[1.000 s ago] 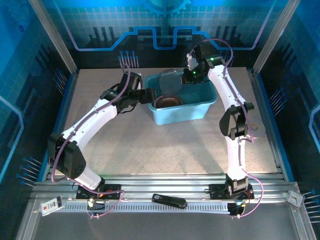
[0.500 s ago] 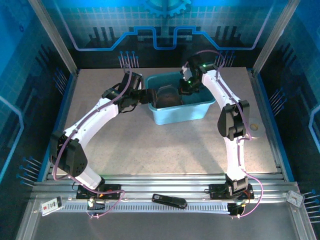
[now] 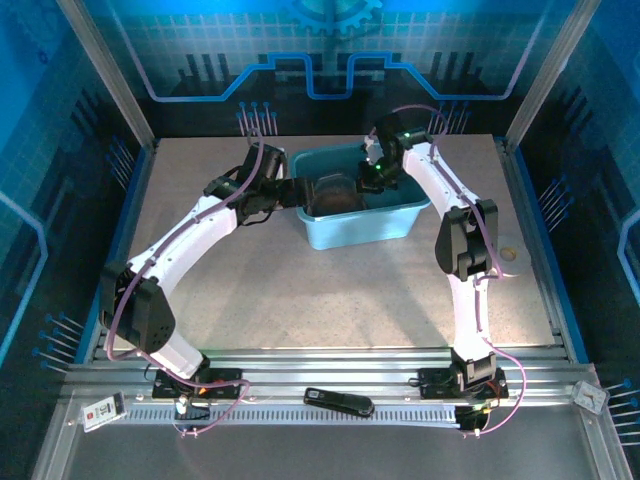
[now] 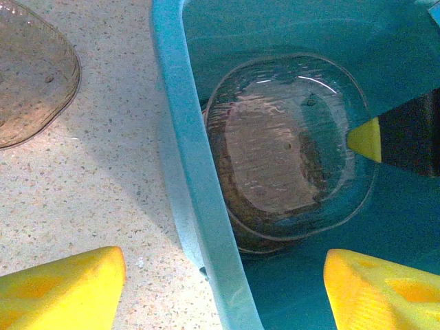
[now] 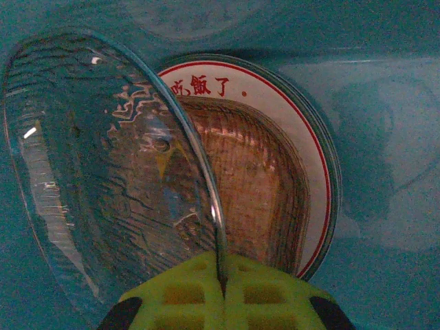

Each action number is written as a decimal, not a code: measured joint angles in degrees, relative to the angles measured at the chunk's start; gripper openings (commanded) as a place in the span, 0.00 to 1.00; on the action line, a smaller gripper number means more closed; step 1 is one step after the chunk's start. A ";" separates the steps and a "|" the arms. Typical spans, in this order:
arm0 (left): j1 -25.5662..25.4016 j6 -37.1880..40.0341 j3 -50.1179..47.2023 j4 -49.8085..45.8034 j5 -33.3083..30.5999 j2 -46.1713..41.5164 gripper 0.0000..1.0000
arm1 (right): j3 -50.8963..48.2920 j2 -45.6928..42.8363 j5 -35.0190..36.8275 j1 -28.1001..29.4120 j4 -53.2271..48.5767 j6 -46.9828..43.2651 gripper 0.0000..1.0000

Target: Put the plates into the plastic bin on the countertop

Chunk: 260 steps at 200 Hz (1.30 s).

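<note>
1. Plates first: the clear plate (image 5: 103, 172) is pinched by its rim in your right fingers (image 5: 220, 302), which are clenched on it. It hangs tilted inside the teal bin (image 3: 360, 238).
2. Beneath it, on the bin's floor, you have a round white plate (image 5: 306, 137) with a red rim line and red characters. A brown plate (image 5: 254, 192) lies in that one.
3. You cannot tell whether the tilted plate touches that stack.
4. Your left fingers (image 4: 62, 289) are spread wide and grasp nothing. They straddle the bin's left wall, one over the speckled worktop (image 4: 103, 185) and the other over the bin's inside.
5. A loose plate (image 4: 27, 75), also smoky brown, lies flat on the worktop near that wall, outside the bin and apart from it.
6. From above, you see both arms reaching in to the bin, which sits toward the far middle of the worktop.
</note>
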 measured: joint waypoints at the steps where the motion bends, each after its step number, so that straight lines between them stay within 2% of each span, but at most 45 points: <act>1: -0.02 0.00 0.02 0.00 0.00 0.02 0.77 | -0.07 0.00 0.00 0.00 0.00 0.00 0.00; 196: 0.00 -0.02 1.18 -0.24 0.85 0.70 0.77 | -2.19 4.09 0.66 1.40 1.07 0.87 0.00; 260: 0.00 -0.02 1.18 -0.24 1.09 0.70 0.77 | -3.43 4.20 1.38 1.40 2.01 1.46 0.05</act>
